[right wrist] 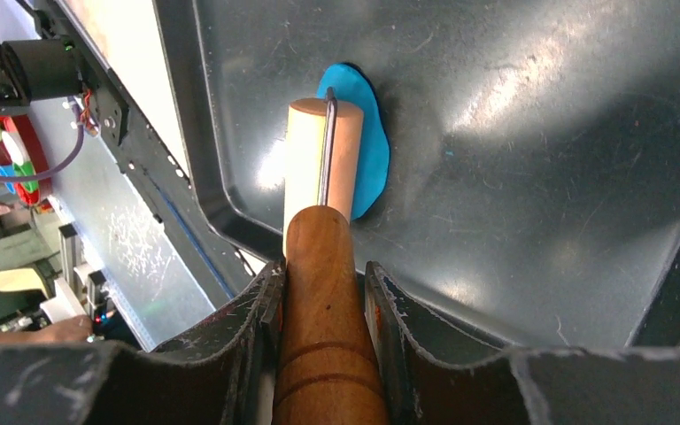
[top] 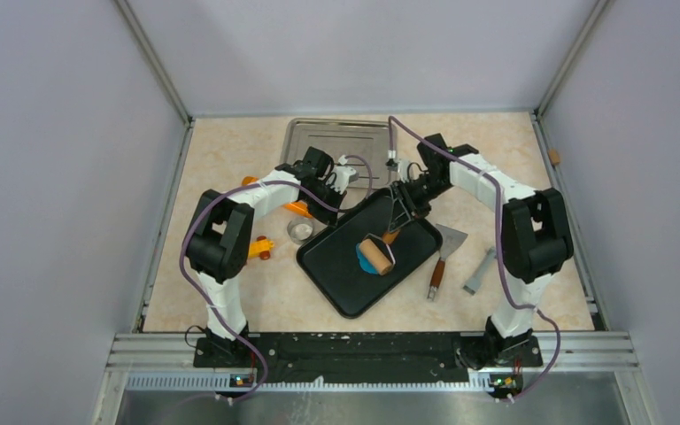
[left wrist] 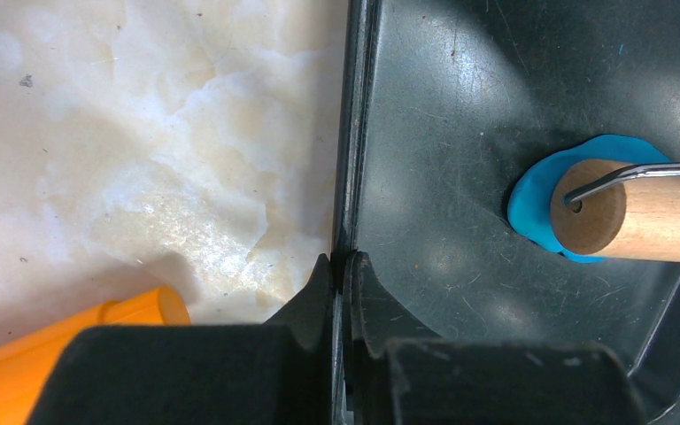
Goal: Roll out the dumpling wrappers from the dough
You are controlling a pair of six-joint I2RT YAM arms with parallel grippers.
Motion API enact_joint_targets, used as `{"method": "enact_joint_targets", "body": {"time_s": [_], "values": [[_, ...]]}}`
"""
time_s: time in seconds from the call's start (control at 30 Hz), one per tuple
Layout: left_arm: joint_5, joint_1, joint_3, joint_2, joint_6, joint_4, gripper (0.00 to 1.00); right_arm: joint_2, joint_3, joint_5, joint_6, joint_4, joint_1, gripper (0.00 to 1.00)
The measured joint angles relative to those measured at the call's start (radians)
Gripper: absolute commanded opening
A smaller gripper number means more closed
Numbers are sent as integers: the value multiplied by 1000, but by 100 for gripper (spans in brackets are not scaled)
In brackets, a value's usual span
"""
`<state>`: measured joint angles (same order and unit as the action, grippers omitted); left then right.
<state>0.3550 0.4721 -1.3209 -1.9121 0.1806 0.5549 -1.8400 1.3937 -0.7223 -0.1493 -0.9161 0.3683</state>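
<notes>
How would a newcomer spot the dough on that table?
Find the black rectangular tray lying skewed at the middle of the beige table. On its floor sits a flat bright blue clay-like dough patch, half hidden under the pale wooden roller. Nothing else on the table is blue; its neighbours are wood, steel or orange.

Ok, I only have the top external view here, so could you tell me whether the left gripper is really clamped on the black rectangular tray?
Observer: Yes; the left wrist view shows the left gripper shut on the raised rim of the black rectangular tray.
Operator: Thank you. How does the right gripper hold the tool?
Observer: The right gripper is closed around the dark wooden handle, and a wire frame runs on to the pale wooden roller.
Operator: And the dough, please?
Observer: The bright blue dough is a flattened oval under the roller, showing mostly on one side, with no visible hole.
</notes>
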Motion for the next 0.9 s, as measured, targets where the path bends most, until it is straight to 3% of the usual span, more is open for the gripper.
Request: {"method": "enact_joint_targets", "body": {"time_s": [0.9], "values": [[0,0,0,0,-3,0,0,63,-32,144,35,19,-57,0]]}}
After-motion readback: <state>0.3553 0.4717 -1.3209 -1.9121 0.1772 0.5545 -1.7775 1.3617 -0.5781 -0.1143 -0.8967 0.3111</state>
